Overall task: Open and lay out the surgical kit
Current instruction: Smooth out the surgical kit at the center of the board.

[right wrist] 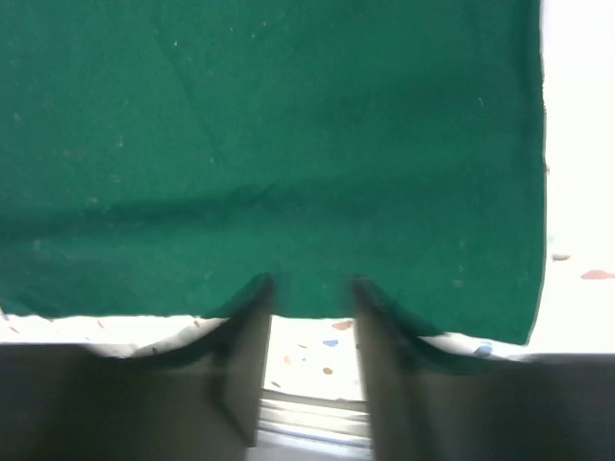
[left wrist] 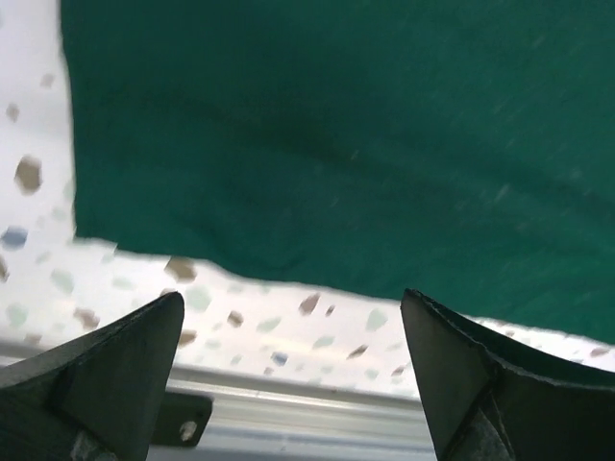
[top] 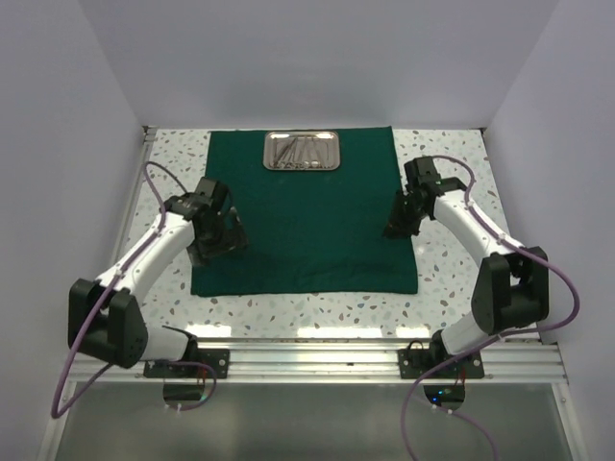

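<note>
The surgical kit [top: 307, 192] lies open on the table [top: 452, 279]. Its green cloth [top: 307, 252] is spread flat. The steel tray [top: 335, 152] sits at the cloth's far edge, mid-width, and holds the slim instruments [top: 300, 152].

We judge the cloth soft, light and prone to bunching, so take it by a hem or corner. The instruments look thin and slippery; pinch them mid-shaft, clearing the tray rim.

The left gripper [top: 218, 237] hangs over the cloth's left edge, fingers spread wide and empty. The right gripper [top: 397, 227] hovers at the cloth's right edge, fingers partly apart with nothing between them.
</note>
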Controlling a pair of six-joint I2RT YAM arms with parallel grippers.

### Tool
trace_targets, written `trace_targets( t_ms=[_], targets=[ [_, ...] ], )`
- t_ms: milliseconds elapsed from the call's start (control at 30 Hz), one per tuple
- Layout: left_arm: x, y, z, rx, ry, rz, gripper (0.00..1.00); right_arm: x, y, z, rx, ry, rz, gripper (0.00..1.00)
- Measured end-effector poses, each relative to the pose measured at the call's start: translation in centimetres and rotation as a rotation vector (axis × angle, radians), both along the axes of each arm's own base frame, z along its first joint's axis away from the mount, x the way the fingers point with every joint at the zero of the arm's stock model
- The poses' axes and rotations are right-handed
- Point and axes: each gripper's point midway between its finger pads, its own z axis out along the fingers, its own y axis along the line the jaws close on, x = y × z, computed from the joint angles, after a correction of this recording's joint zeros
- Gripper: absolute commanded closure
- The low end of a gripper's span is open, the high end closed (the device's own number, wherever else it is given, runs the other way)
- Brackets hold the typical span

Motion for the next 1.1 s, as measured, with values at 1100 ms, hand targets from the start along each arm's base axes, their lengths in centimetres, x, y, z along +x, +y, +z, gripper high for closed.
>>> trace_targets(
  t_ms=[1100],
  targets=[
    [0.3,-0.9,-8.5,0.086,0.199,-0.236,0.0,-5.7,1.9,-9.9,0.083,0.218,0.115,1.0]
  ],
)
